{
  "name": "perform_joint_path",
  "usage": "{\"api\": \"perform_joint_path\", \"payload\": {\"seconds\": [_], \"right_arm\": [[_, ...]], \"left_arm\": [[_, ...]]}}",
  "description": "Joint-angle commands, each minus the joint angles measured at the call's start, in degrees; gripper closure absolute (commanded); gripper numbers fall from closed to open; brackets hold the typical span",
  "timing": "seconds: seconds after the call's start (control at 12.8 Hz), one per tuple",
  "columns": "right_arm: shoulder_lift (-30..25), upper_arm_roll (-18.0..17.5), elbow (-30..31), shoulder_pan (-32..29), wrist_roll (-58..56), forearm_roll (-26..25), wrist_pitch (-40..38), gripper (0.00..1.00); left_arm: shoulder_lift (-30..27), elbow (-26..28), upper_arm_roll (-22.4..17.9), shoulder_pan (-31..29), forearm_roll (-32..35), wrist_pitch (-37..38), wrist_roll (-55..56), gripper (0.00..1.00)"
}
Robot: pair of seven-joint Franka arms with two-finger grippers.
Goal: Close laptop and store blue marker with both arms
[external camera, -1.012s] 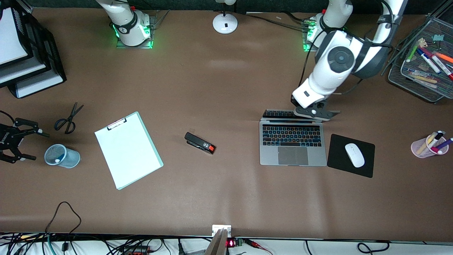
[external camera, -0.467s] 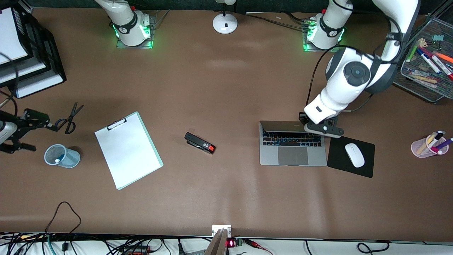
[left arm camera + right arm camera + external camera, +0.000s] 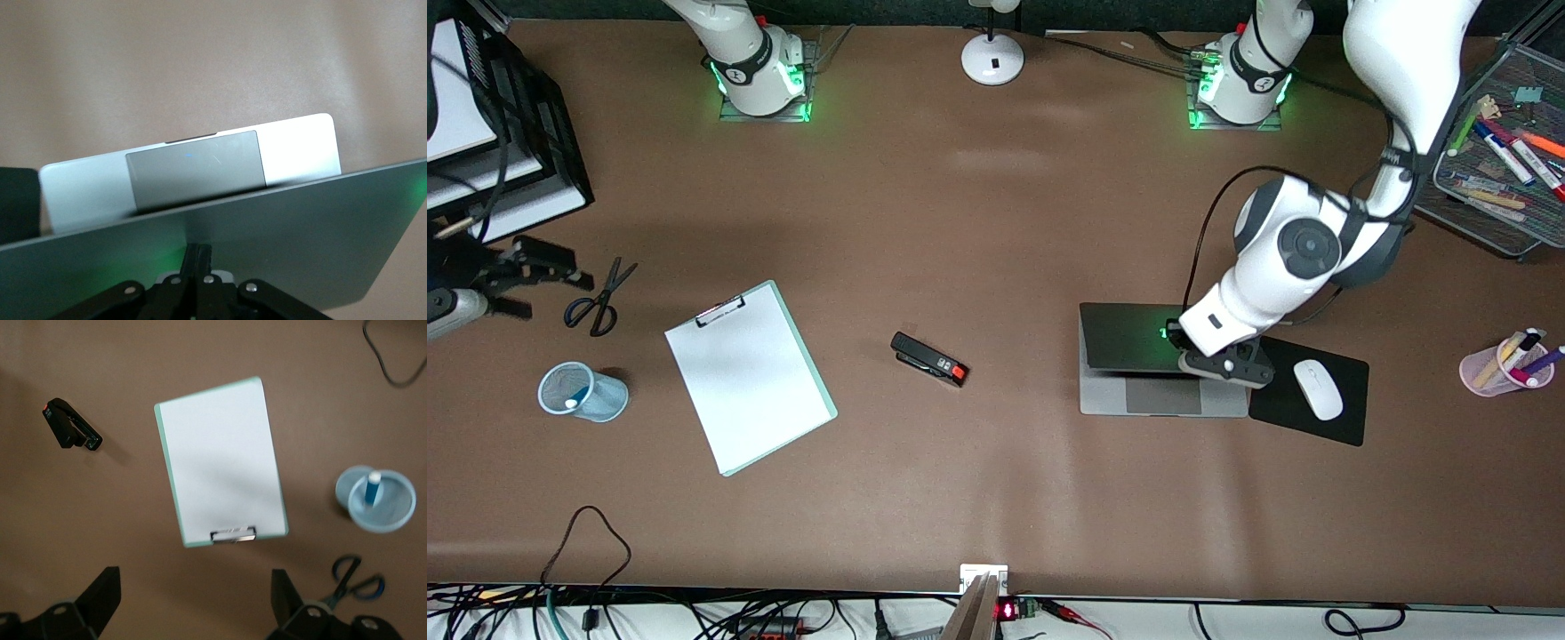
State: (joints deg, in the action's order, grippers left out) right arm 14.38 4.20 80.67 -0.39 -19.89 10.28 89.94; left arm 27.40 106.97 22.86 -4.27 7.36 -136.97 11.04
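Note:
The silver-grey laptop [image 3: 1138, 342] has its lid tilted low over the base, so only the trackpad strip [image 3: 1163, 400] shows. My left gripper [image 3: 1224, 366] is shut, and its fingertips press on the lid's outer face near the mouse pad corner. In the left wrist view the lid [image 3: 280, 233] hangs over the trackpad [image 3: 193, 170], with the left gripper [image 3: 199, 257] against it. The blue marker [image 3: 571, 403] stands white end up in a blue mesh cup [image 3: 587, 391]. It also shows in the right wrist view [image 3: 371, 491]. My right gripper [image 3: 551, 293] is open and empty, in the air beside the scissors [image 3: 600, 298]; in its own view the gripper [image 3: 195, 600] is spread wide.
A clipboard [image 3: 749, 378] and a black stapler [image 3: 929, 358] lie mid-table. A black mouse pad [image 3: 1272, 404] with a white mouse [image 3: 1318, 388] touches the laptop's side. A pink pen cup [image 3: 1498, 366], a mesh tray of markers [image 3: 1489, 178], black paper trays [image 3: 507, 142] and a lamp base [image 3: 992, 58] stand around the edges.
My left gripper moved toward the front camera and pushed the lid down, so the keys are now covered. My right gripper drew away from the blue cup, toward the paper trays.

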Motion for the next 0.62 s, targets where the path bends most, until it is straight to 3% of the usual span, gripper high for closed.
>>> {"api": "perform_joint_path", "payload": {"seconds": [0.0, 0.16, 0.54], "right_arm": [[-6.4, 0.2, 4.7, 2.9, 13.3, -4.4, -2.4, 0.0], [-11.2, 0.1, 10.0, 3.7, 18.0, -6.4, -1.9, 0.0], [-18.1, -0.2, 16.4, 3.9, 22.9, -8.9, -0.7, 0.0]], "left_arm": [[6.1, -5.4, 0.2, -0.1, 2.4, 0.3, -0.6, 1.0], [9.1, -6.5, 0.2, -0.1, 2.6, 0.2, -0.5, 1.0], [13.7, -7.8, -0.3, -0.1, 2.6, -3.8, -0.4, 1.0]]}}
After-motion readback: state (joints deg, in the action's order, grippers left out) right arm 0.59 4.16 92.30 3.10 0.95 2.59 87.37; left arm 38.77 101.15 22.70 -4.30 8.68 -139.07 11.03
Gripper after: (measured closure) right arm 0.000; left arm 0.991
